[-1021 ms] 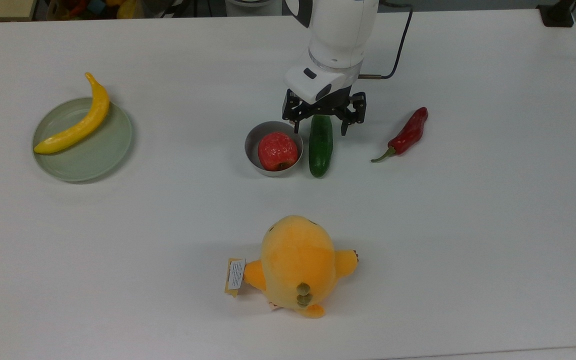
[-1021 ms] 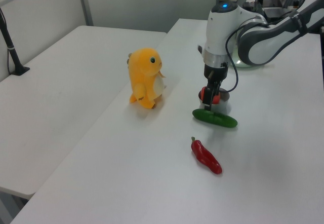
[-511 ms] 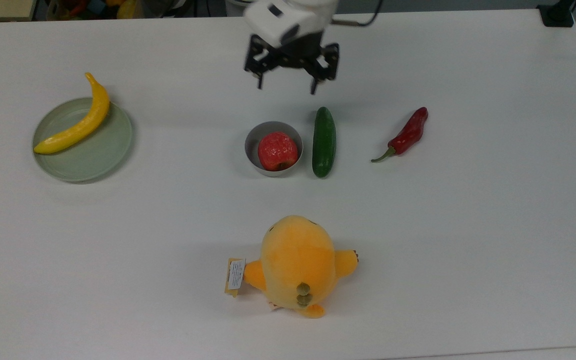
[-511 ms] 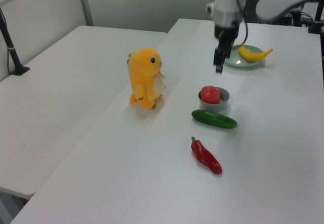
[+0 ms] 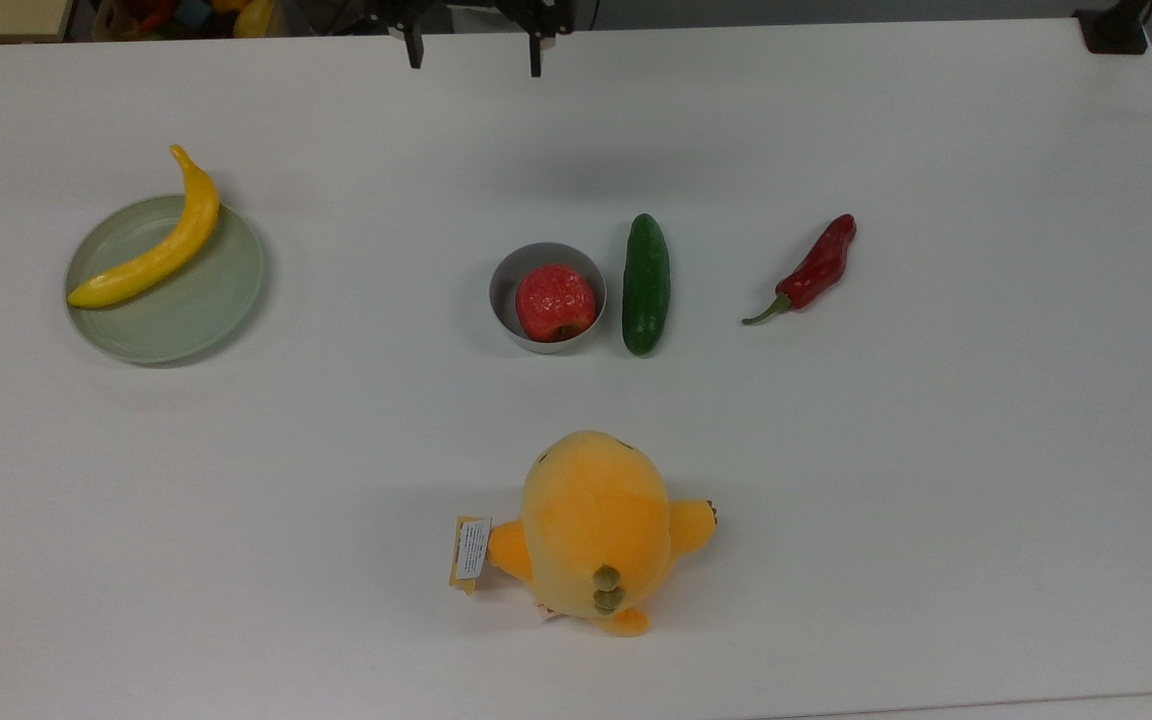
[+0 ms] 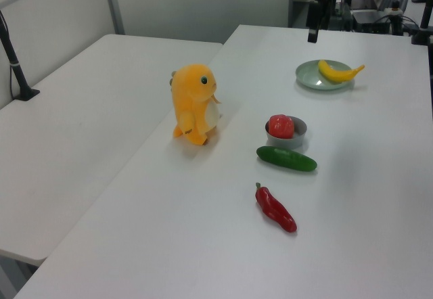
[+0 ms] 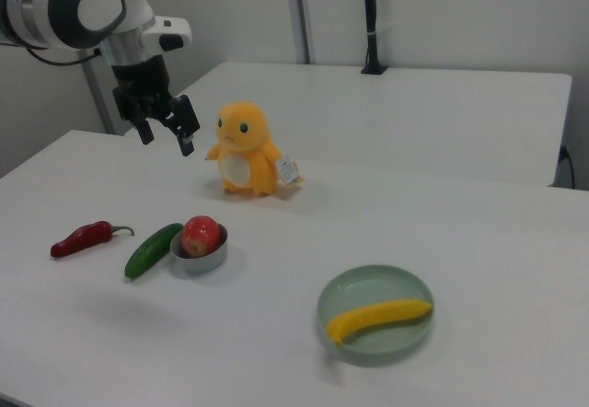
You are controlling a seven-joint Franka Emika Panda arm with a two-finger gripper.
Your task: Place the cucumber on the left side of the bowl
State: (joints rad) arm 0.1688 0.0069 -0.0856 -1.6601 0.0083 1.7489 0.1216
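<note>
While the tabletop (image 5: 936,450) carries, from the top view's left, a banana (image 5: 149,246) on a pale green plate (image 5: 196,320), the bowl (image 5: 508,296) holding a red apple (image 5: 555,301), the cucumber (image 5: 645,284) just beside the bowl's right, and a chilli pepper (image 5: 811,268), the tool (image 7: 167,133) hangs high, open and empty. Placement looks done; the likely next move is simply parking the arm clear.

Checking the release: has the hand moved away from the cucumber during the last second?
Yes. The hand has moved from over the cucumber toward the top view's upper edge.
</note>
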